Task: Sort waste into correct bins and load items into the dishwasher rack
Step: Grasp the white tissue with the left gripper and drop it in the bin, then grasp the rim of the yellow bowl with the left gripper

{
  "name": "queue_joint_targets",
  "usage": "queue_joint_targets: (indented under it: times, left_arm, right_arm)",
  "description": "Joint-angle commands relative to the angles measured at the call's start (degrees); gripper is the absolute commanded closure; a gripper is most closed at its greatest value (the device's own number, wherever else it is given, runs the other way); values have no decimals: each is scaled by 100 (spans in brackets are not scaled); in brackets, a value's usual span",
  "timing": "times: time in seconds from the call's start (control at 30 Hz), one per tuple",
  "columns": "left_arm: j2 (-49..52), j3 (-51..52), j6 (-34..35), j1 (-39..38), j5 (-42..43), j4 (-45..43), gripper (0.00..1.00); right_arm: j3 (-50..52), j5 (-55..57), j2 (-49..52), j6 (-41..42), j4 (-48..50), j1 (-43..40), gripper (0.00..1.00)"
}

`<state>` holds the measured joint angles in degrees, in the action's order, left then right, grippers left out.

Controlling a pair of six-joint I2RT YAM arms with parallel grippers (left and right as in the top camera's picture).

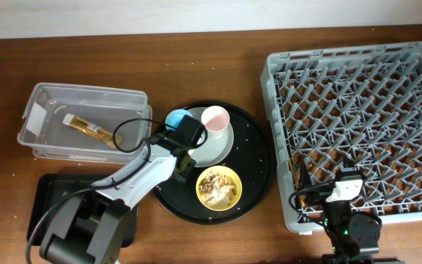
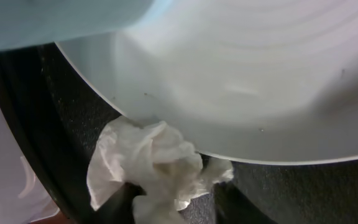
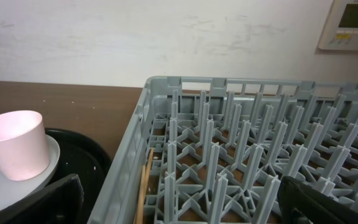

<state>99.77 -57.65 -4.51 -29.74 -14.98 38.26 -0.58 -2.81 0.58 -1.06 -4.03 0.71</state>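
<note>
The left gripper (image 1: 187, 160) was down on the large round black tray (image 1: 258, 158), at the near-left edge of the pale grey-blue plate (image 1: 212, 149). Up close, the crumpled white napkin (image 2: 151, 165) lay on the dark tray surface just under the plate's rim. One dark finger (image 2: 120, 202) was against its left side and the other just beside its right. I could not tell whether the jaws were truly pinching the paper or only flanking it. The small pink cup (image 1: 215, 119) stood upright on the plate. The small blue cup (image 1: 175, 119) sat at the plate's left edge, partly hidden by the arm. The yellow bowl (image 1: 218, 185) sat on the same tray in front of the plate, with the beige food scraps (image 1: 217, 187) inside it. Off to the left, the clear plastic tub (image 1: 46, 99) held the brown-gold wrapper stick (image 1: 90, 130) lying slantwise on its bottom. The shallow black tray (image 1: 48, 192) lay in front of the tub, largely covered by the left arm's base. The right gripper (image 3: 179, 186) hovered at the near-left corner of the grey dishwasher rack (image 1: 357, 125), its jaws spread wide with nothing between them. The rack's pegs stood bare on the brown table (image 1: 196, 66).
</note>
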Motion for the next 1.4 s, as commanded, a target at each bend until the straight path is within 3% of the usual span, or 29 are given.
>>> queue_joint_targets:
  times: [0.0, 0.13, 0.4, 0.53, 0.67, 0.73, 0.77, 0.9, 1.03, 1.07, 1.1, 1.13, 1.27, 1.37]
  left_arm:
    - [57, -13, 61, -11, 66, -11, 83]
    - [57, -13, 151, -11, 63, 57, 99]
    - [-63, -17, 660, -11, 63, 946, 99]
    - [-1427, -26, 846, -11, 66, 1043, 100]
    - [-3327, -131, 1661, 42, 59, 1043, 99]
    - [-3724, -284, 1738, 404, 61, 997, 99]
    - [-3807, -367, 1738, 1040, 68, 844, 100]
    - [-3126, -365, 1735, 2400, 848, 90, 100]
    - [-1821, -365, 1733, 2660, 922, -828, 99]
    - [-1668, -365, 1733, 2660, 922, -894, 88]
    - [-1574, -365, 1731, 2660, 920, -938, 49]
    - [-1609, -378, 1729, 2660, 901, -986, 2]
    - [-2494, -446, 1692, 2594, 1390, -752, 1]
    - [-3589, -446, 2022, 2170, 2221, 575, 1]
  right_arm:
    - [26, -11, -37, 50, -26, -35, 2]
    - [26, -11, -37, 50, -26, -35, 2]
    - [26, -11, -37, 50, -26, -35, 2]
    - [26, -11, -37, 50, -26, -35, 2]
    - [26, -13, -37, 50, -26, -35, 2]
    - [26, -13, -37, 50, -26, -35, 2]
    - [26, -11, -37, 50, -26, -35, 2]
    - [26, -11, -37, 50, -26, -35, 2]
    - [26, -13, -37, 50, -26, -35, 2]
    - [26, -11, -37, 50, -26, -35, 2]
    - [26, -13, -37, 50, -26, -35, 2]
    - [26, -13, -37, 50, -26, -35, 2]
    - [26, -11, -37, 50, -26, -35, 2]
    - [26, -11, -37, 50, -26, -35, 2]
